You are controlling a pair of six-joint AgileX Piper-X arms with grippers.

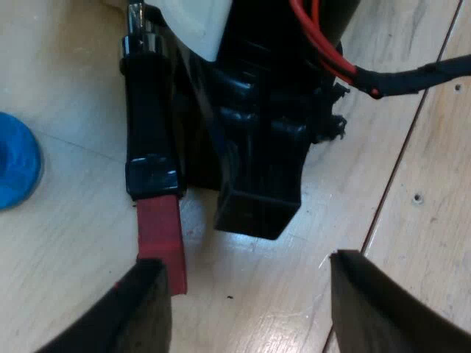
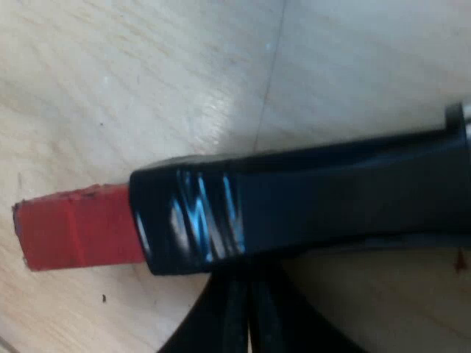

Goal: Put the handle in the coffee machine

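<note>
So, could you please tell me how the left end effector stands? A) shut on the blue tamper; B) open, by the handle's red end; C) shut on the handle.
B: the left end effector has its fingers wide apart, gripping nothing, with the handle's red end beside one.

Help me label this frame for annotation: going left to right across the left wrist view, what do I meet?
Blue tamper → holder's dark handle with its red end → right gripper.
</note>
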